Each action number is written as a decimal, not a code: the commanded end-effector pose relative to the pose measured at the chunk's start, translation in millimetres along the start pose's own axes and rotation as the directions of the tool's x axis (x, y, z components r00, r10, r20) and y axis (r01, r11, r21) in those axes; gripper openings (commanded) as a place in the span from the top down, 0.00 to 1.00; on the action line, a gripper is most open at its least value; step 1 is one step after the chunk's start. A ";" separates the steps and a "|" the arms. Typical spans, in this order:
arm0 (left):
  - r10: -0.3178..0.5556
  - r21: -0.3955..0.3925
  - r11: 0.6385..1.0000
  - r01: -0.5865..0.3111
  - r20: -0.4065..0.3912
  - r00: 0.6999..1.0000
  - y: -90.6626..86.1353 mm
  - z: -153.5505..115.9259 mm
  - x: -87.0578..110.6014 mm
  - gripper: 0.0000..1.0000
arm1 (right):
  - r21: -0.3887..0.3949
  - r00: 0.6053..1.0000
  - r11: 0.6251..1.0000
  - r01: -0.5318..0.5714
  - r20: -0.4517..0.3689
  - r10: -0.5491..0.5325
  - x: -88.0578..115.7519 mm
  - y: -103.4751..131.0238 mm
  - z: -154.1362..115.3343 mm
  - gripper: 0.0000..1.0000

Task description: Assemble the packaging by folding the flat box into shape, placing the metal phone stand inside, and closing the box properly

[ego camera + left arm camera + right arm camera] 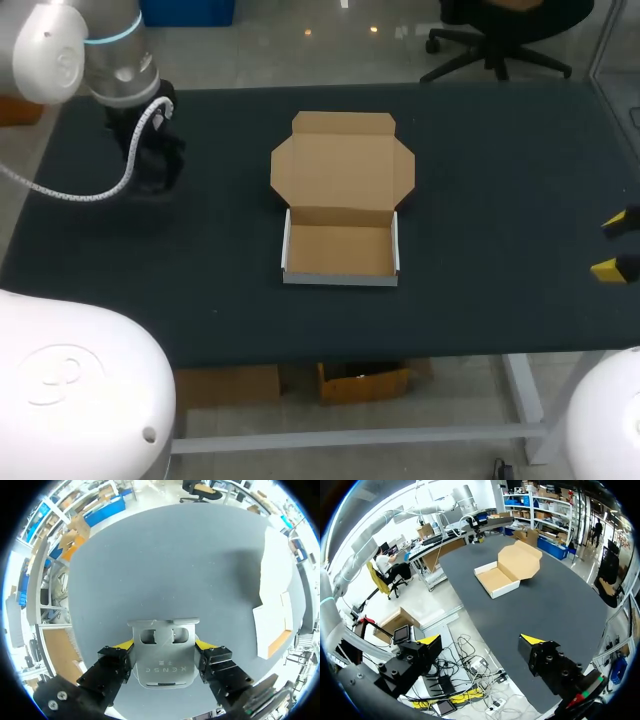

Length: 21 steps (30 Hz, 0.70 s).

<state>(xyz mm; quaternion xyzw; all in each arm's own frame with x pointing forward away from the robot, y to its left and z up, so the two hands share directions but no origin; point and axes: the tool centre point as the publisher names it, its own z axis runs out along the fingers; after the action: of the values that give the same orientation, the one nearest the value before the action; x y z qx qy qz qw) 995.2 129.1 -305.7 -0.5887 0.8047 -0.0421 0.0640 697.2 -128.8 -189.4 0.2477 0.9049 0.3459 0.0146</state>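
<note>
Dark grey table [500,200] carries the cardboard box [340,252] near its middle. The box is already folded into a shallow tray with white outer walls, and its lid [342,170] lies open and flat behind the tray (brown inside, side flaps spread out). The metal phone stand [163,672] sits between the fingers of the left gripper [165,645]. Both yellow tips press on its two sides, so this gripper is closed on it. From there the box is off to one side and well apart. The right gripper [481,640] hangs at the table's edge, its fingers wide apart and holding nothing. The box lies far ahead of it.
</note>
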 end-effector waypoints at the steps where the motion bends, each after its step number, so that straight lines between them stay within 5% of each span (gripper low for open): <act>1: 0.038 -0.008 0.999 -0.038 0.005 0.999 -0.8 -0.6 13.5 1.00 | 0.043 1.000 0.999 0.030 -0.009 -0.029 -3.6 5.2 13.7 0.00; 6: 0.103 -0.006 0.995 -0.103 0.005 0.995 -1.6 -3.5 37.3 1.00 | 0.102 0.999 0.994 0.051 0.002 -0.051 -3.1 3.5 24.0 0.00; 21: 0.219 -0.007 0.976 -0.219 -0.010 0.976 -0.7 -13.9 84.9 1.00 | 0.049 0.999 0.998 0.041 0.020 -0.042 -14.3 -10.9 35.3 0.00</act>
<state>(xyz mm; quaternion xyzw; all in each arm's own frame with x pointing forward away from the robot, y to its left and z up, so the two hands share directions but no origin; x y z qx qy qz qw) 968.5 53.4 -298.4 -0.4969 0.8648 -0.0405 0.0601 713.3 -119.6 -224.9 0.2335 0.9182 0.3189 0.0247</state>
